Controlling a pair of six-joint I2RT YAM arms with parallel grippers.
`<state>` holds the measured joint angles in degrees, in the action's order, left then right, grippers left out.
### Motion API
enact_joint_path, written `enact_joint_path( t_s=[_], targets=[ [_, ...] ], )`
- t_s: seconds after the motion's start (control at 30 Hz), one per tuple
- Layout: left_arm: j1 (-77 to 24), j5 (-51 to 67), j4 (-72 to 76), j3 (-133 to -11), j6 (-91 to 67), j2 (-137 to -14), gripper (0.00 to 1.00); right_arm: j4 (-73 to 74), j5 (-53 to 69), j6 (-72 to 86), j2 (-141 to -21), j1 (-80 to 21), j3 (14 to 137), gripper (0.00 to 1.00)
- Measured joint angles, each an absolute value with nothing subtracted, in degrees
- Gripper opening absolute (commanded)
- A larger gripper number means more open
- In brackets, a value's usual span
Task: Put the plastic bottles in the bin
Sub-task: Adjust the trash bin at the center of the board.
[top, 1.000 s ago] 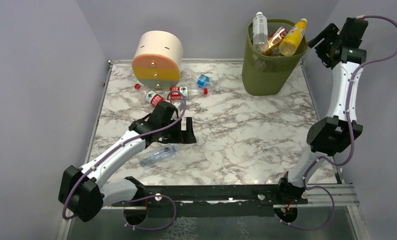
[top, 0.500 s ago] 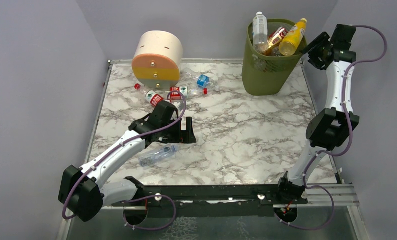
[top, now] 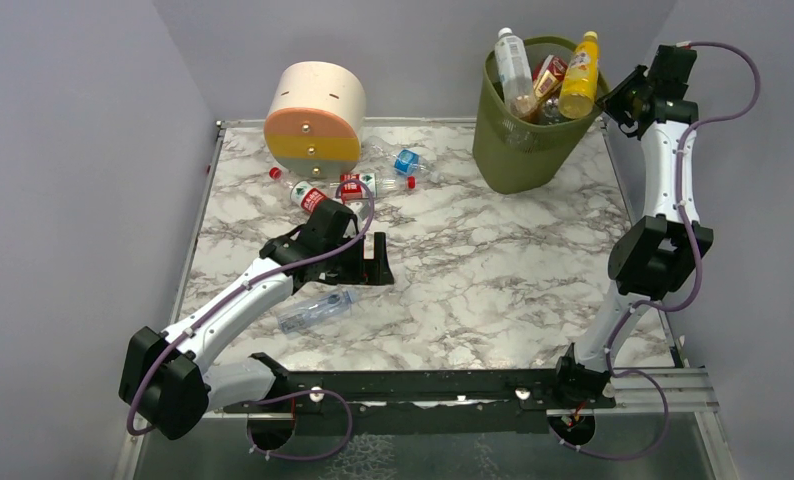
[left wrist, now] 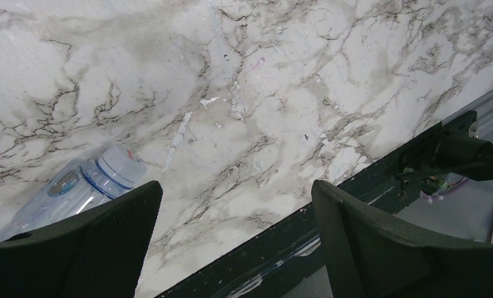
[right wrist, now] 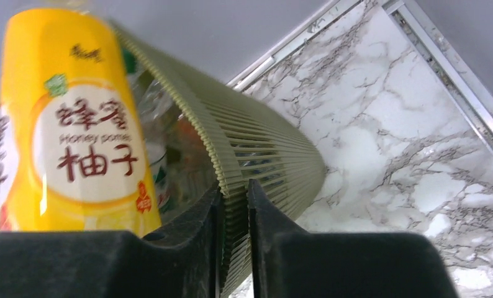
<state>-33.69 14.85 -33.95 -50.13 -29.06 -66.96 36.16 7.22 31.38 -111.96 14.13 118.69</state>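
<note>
Bottles (top: 579, 80) lie half-hidden inside bin (top: 518, 160) pinched by right jaws.

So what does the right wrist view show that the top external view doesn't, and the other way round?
Only the right wrist: the right gripper shut on the rim of the bin, one finger inside, one outside, and the yellow bottle, label readable. Only the top external: the round drawer box, loose bottles beside it, the open left gripper, a clear bottle near it. Both: the bin, the yellow bottle in it, the marble table.

1 bin (top: 521, 160), 1 drawer box (top: 313, 110); bottles (top: 318, 310): roughly 4 loose, 3 visible in bin.
</note>
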Motion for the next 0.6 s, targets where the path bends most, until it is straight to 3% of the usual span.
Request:
enact_joint_path(
  t_s=[0.6],
  targets=[
    [-33.69,15.00,-33.89,-50.13,-29.08,-66.96,0.97,44.82,8.23,27.03,-112.36,12.84,123.79,0.16]
  ],
)
